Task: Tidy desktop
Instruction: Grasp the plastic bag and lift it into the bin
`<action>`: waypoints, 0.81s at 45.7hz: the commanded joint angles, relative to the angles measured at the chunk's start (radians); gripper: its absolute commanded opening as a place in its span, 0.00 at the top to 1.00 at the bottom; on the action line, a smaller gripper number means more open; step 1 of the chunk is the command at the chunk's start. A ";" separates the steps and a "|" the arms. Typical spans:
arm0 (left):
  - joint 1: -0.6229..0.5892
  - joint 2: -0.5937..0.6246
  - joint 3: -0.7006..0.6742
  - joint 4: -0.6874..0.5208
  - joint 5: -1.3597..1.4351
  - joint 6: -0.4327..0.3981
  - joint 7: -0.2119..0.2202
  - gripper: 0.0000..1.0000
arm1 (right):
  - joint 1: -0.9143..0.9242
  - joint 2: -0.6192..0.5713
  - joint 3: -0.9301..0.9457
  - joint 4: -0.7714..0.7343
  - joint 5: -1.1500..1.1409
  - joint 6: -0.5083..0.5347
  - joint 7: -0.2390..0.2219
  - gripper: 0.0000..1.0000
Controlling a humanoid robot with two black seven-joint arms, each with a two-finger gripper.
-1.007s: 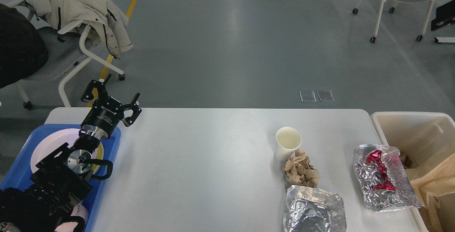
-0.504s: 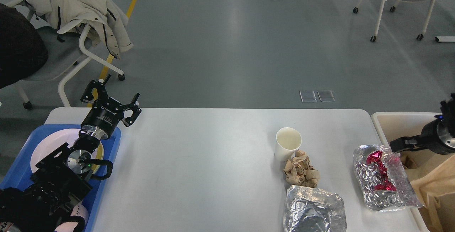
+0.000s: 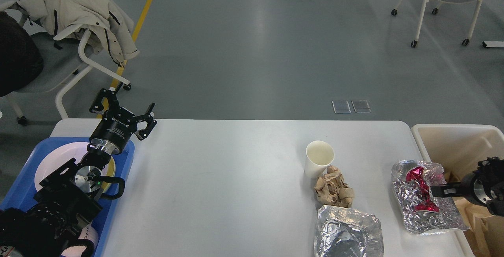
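A humanoid robot works at tidying a desktop [image 3: 236, 194], the broad white surface that fills the lower part of the head view, with litter gathered at its right end beside a cream bin [image 3: 453, 139]. The right gripper [image 3: 435, 191] reaches in from the right edge, over the bin, its tip at a foil wrapper [image 3: 425, 198] that holds something crushed and red [image 3: 419, 190]; seen dark and nearly end-on, its fingers cannot be told apart, so whether it is spread or pinching the foil cannot be told. Judging from the layout, the rubbish lies close to the bin so that the right arm can drop it in with a short move. The left gripper [image 3: 123, 112] hangs with fingers spread and empty above the far left corner, just beyond a blue tray [image 3: 124, 158] that carries a white plate [image 3: 55, 162]; the dishes seem meant for that side.

Counted on the surface: one paper cup [image 3: 319, 158], upright and apparently empty; one ball of brown paper [image 3: 334, 191] touching its base; two pieces of foil, the second a crumpled foil tray [image 3: 348, 233] at the near edge. One tray, one bin. On the floor beyond stand two chairs, one [image 3: 78, 52] draped with a pale coat [image 3: 67, 1].
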 commanded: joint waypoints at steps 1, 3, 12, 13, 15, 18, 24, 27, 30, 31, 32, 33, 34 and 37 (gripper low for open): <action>0.000 0.000 0.002 0.000 -0.001 0.000 0.000 0.00 | -0.064 0.008 0.019 -0.056 0.002 -0.021 0.000 0.00; 0.000 0.000 0.002 0.000 -0.001 0.001 0.000 0.00 | -0.084 0.016 0.024 -0.074 0.002 -0.031 0.003 0.01; 0.000 0.000 0.000 0.000 -0.001 0.000 0.000 0.00 | -0.147 0.036 0.055 -0.103 0.046 -0.046 0.008 0.10; 0.000 0.000 0.000 0.000 -0.001 0.000 0.000 0.00 | -0.153 0.039 0.055 -0.107 0.046 -0.051 0.008 0.10; 0.000 0.000 0.000 0.000 0.001 0.001 0.000 0.00 | -0.165 0.048 0.056 -0.122 0.046 -0.058 0.008 0.13; 0.000 0.000 0.000 0.000 -0.001 0.000 0.000 0.00 | -0.191 0.064 0.071 -0.148 0.048 -0.071 0.008 0.23; 0.000 0.000 0.000 0.000 -0.001 0.001 0.000 0.00 | -0.228 0.068 0.110 -0.180 0.048 -0.074 0.008 0.55; 0.000 0.000 0.000 0.000 -0.001 0.000 0.000 0.00 | -0.228 0.068 0.124 -0.180 0.054 -0.069 0.008 0.72; 0.000 0.000 0.002 0.000 -0.001 0.000 0.000 0.00 | -0.230 0.068 0.134 -0.180 0.060 -0.068 0.011 1.00; 0.000 0.000 0.000 0.000 0.001 0.001 0.000 0.00 | -0.230 0.070 0.140 -0.180 0.061 -0.068 0.011 1.00; 0.000 0.000 0.000 0.000 -0.001 0.001 0.000 0.00 | -0.230 0.068 0.145 -0.180 0.061 -0.068 0.011 1.00; 0.000 0.000 0.000 0.000 -0.001 0.001 0.000 0.00 | -0.228 0.068 0.151 -0.183 0.061 -0.068 0.011 1.00; 0.000 0.000 0.002 0.000 0.001 0.001 0.000 0.00 | -0.230 0.068 0.160 -0.183 0.064 -0.069 0.011 1.00; 0.000 0.000 0.000 0.000 0.001 0.001 0.000 0.00 | -0.230 0.067 0.188 -0.180 0.075 -0.069 0.011 1.00</action>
